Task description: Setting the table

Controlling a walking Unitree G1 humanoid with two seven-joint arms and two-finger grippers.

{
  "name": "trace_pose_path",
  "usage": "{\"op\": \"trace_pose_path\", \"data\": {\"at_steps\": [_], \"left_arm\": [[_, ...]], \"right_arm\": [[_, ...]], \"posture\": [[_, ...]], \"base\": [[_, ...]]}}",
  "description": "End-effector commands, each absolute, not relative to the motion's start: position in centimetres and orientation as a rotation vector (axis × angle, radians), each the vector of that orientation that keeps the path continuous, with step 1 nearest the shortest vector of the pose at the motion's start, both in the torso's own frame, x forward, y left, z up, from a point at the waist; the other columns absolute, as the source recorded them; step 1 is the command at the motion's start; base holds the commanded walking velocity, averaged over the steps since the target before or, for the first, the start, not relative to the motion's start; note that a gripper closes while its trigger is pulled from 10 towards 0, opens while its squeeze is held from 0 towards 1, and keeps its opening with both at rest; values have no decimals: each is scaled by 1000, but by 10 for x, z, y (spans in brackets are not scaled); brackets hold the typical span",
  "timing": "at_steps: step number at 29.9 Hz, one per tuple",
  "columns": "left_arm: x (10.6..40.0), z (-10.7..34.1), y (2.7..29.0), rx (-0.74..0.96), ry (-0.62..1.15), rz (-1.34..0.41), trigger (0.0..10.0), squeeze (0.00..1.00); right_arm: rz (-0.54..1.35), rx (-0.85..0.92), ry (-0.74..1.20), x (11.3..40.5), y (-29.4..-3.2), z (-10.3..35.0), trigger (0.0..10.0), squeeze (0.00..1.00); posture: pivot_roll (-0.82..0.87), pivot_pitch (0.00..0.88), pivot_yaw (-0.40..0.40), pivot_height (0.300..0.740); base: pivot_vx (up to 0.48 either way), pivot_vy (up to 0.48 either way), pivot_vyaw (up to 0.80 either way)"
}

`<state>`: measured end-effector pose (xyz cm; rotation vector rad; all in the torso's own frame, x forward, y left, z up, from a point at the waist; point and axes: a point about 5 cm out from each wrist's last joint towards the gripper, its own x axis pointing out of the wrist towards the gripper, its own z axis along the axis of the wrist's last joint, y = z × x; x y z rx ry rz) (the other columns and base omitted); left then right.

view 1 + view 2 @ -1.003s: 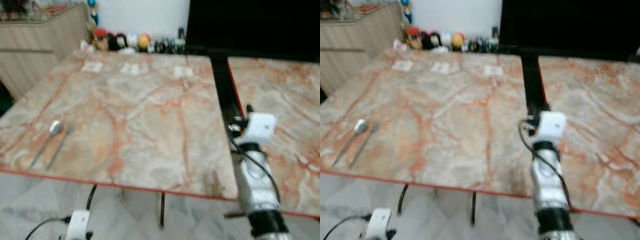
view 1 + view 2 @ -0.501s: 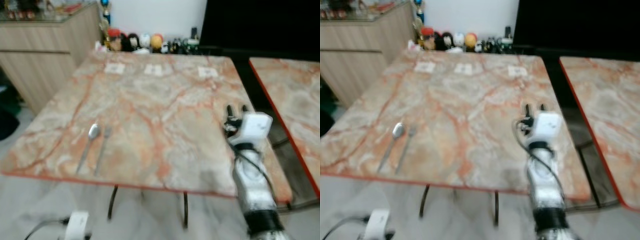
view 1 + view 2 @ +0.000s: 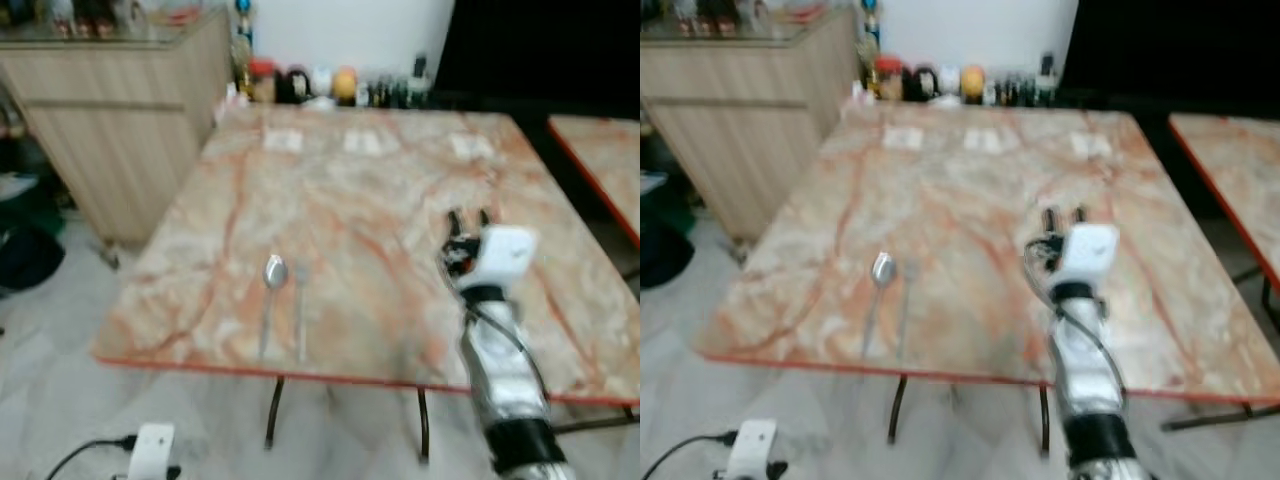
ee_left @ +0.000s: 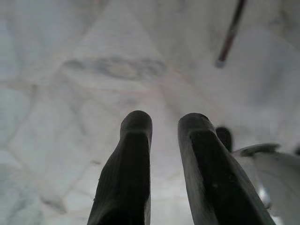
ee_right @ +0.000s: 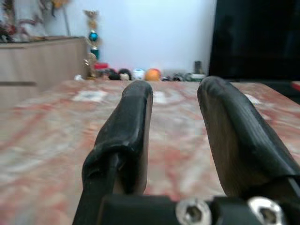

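Hovering above the table [image 3: 400, 190], the right gripper [image 3: 467, 216] is parted and empty; the spoon [image 3: 272, 290] and fork [image 3: 300, 310] lie leftward near the front edge, handles pointing toward that edge.

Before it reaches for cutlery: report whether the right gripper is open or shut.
Open. The right gripper holds nothing; its wrist view shows a clear gap between the jaws, with the table visible through it.
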<state>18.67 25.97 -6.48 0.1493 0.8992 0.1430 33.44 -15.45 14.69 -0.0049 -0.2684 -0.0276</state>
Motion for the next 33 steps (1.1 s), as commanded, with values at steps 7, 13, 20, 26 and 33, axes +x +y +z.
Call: {"op": "trace_pose_path", "data": {"at_steps": [7,13,20,26,33], "left_arm": [[184,-67,256,132,912,144,10000,0],[184,-67,257,137,908,143,10000,0],[184,-67,257,141,909,140,10000,0],[184,-67,257,142,909,137,10000,0],[184,-67,256,141,907,136,10000,0]], "right_arm": [[-61,-18,-261,332,-166,144,10000,0],[-66,-19,-254,332,-166,142,10000,0],[-69,-20,-253,332,-168,142,10000,0],[-78,-21,-233,332,-170,137,10000,0],[-94,-19,-215,328,-174,130,10000,0]], "posture": [[98,0,-4,740],[98,0,-4,740],[98,0,-4,740],[101,0,-4,740],[103,0,-5,740]], "base": [[0,480,0],[0,240,0],[0,0,0],[0,0,0],[0,0,0]]}}
